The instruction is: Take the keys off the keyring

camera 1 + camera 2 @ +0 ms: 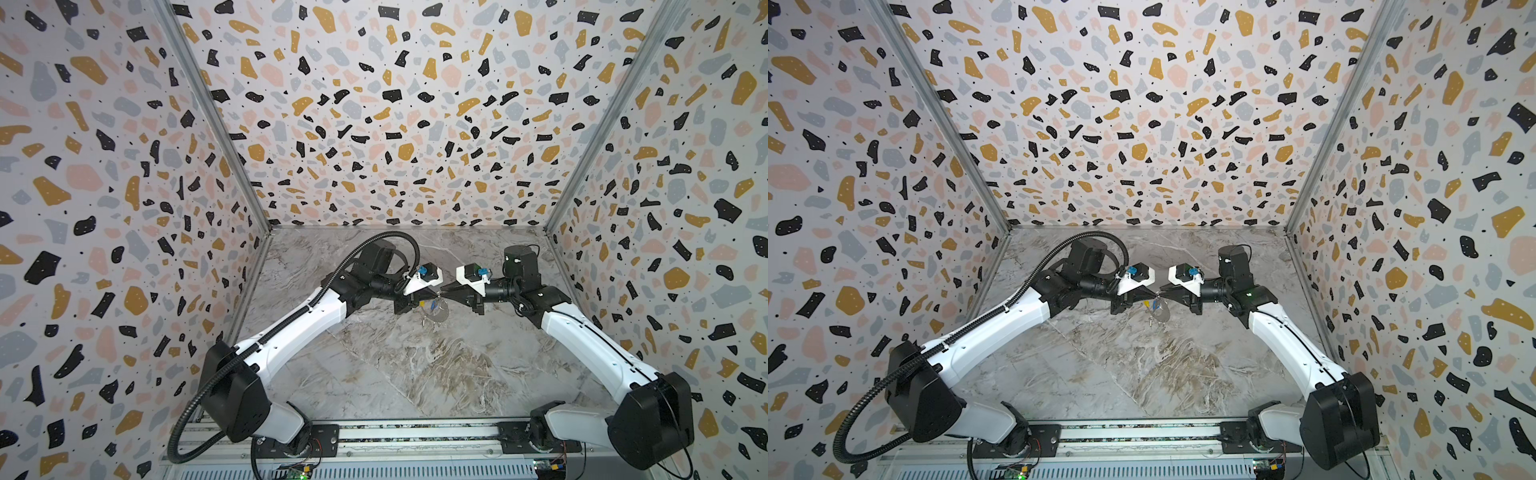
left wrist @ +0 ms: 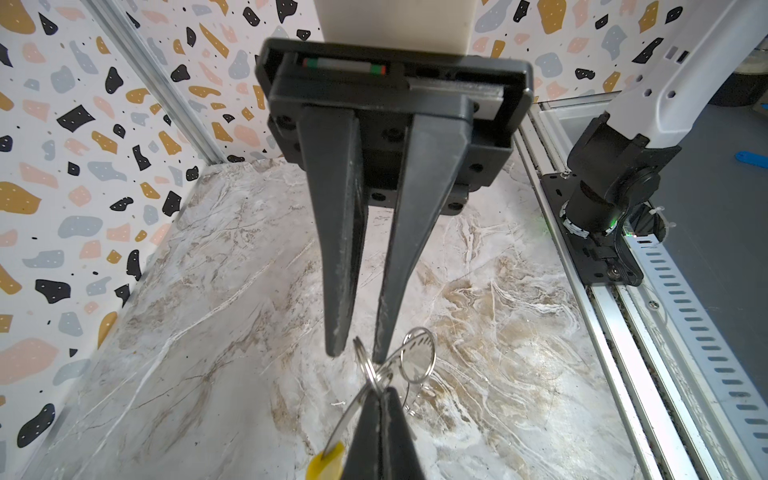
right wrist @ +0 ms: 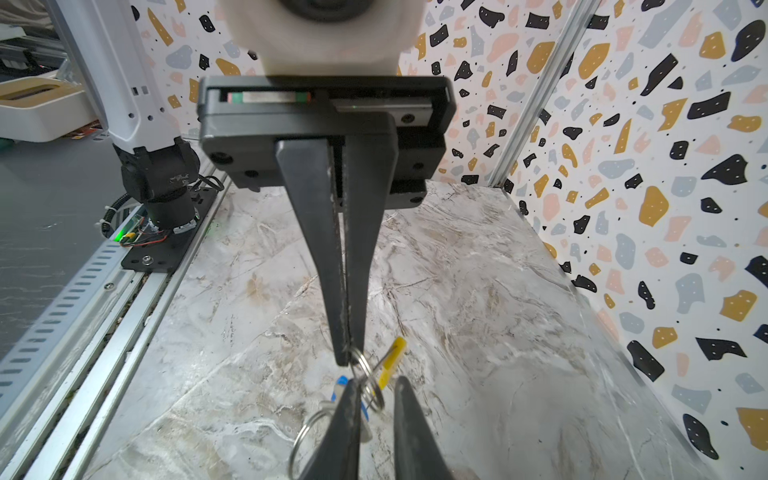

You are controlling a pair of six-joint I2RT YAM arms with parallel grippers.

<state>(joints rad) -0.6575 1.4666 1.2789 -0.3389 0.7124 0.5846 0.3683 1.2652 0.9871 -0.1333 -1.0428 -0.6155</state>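
Yellow-sleeved keyring [image 3: 392, 358] was found clamped in left gripper [image 3: 347, 357] | right gripper [image 2: 357, 355] was seen slightly parted around small split ring [image 3: 374, 392] | step judged: blue-tagged key [image 3: 341, 383] grasp | next: firm closure, then unthreading required.

we see terrazzo-print walls [image 1: 374, 104] on three sides, grey-brown marble-look floor [image 1: 395, 374], aluminium rail [image 1: 415, 445] along near edge, even light.
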